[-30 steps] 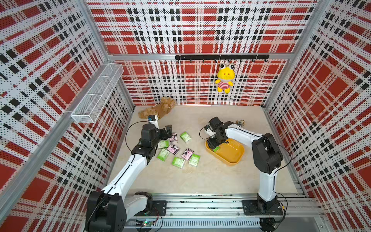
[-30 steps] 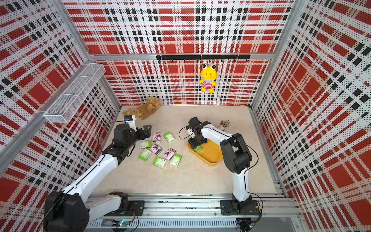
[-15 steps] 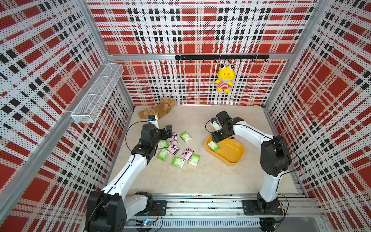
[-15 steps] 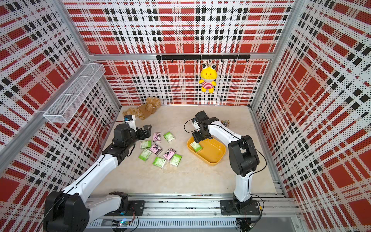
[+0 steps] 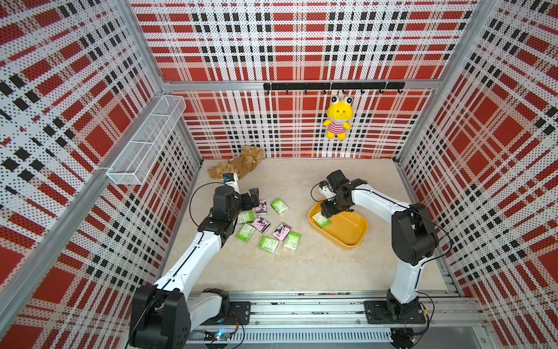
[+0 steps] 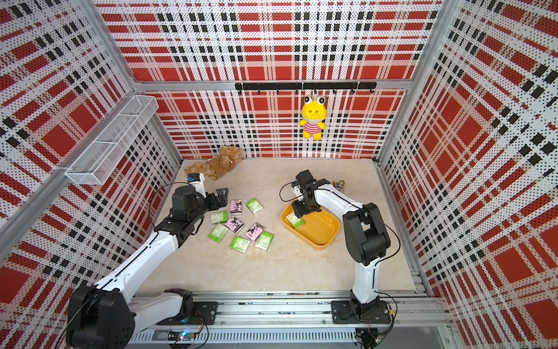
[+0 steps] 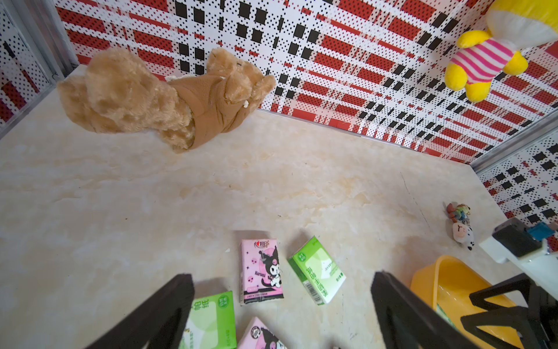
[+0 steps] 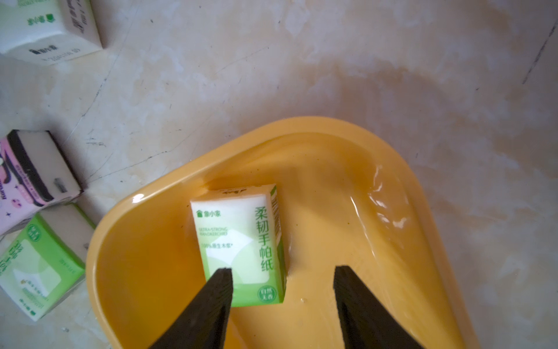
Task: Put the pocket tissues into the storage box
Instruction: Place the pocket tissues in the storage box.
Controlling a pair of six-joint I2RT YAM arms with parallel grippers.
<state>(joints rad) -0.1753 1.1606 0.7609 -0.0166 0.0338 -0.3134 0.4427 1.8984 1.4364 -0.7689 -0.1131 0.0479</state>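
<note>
On the pale marbled tabletop we see the shallow yellow-orange plastic storage box on the right arm's side. Over the end of it nearest the scattered packs hangs our right gripper, jaws parted and gripping nothing. Whether one finger grazes the pack below, we cannot tell. That green-and-white pocket-tissue packet lies flat on the box floor, close to the wall. Our left gripper hovers wide open and empty over the edge of eight loose packets, green and pink, on the table well apart from the box. We judge this drop finished, so a clean retreat matters: lift straight up, clear the rim before swinging, and avoid dragging a finger across the packet.
</note>
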